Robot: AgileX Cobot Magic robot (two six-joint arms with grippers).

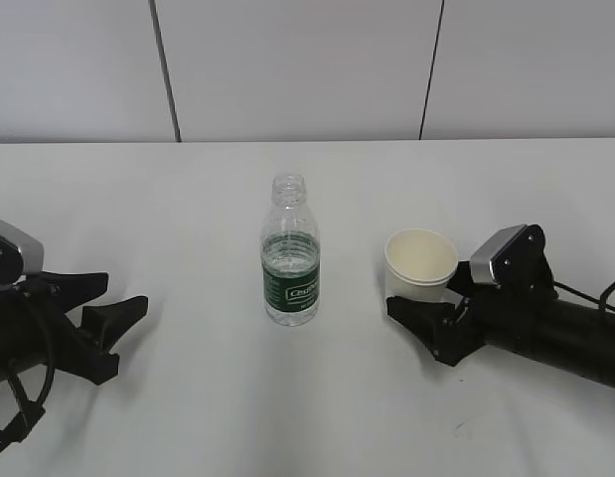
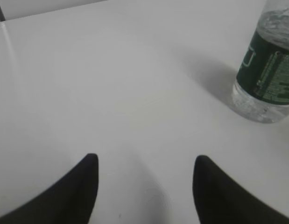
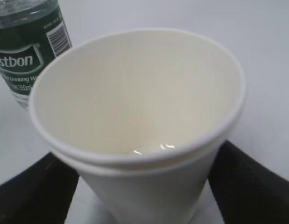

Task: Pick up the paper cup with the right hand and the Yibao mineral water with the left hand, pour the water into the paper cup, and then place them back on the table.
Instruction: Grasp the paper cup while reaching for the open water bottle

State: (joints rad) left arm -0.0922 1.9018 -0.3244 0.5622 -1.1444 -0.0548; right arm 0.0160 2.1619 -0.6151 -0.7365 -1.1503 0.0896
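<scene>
The Yibao mineral water bottle (image 1: pixel 290 268) stands upright and capless mid-table, with water up to about the top of its green label. It also shows in the left wrist view (image 2: pixel 268 74) and in the right wrist view (image 3: pixel 27 46). The paper cup (image 1: pixel 421 260) stands on the table to its right. In the right wrist view the cup (image 3: pixel 135 93) holds a little glinting water at the bottom. My right gripper (image 1: pixel 418 298) is open, with a finger on each side of the cup (image 3: pixel 142 186) and a gap at the lower wall. My left gripper (image 1: pixel 123 291) is open and empty (image 2: pixel 145 161), well left of the bottle.
The white table (image 1: pixel 188 199) runs back to a pale panelled wall (image 1: pixel 287 70). Nothing else stands on it. Both arms lie low along the tabletop at the left and right sides.
</scene>
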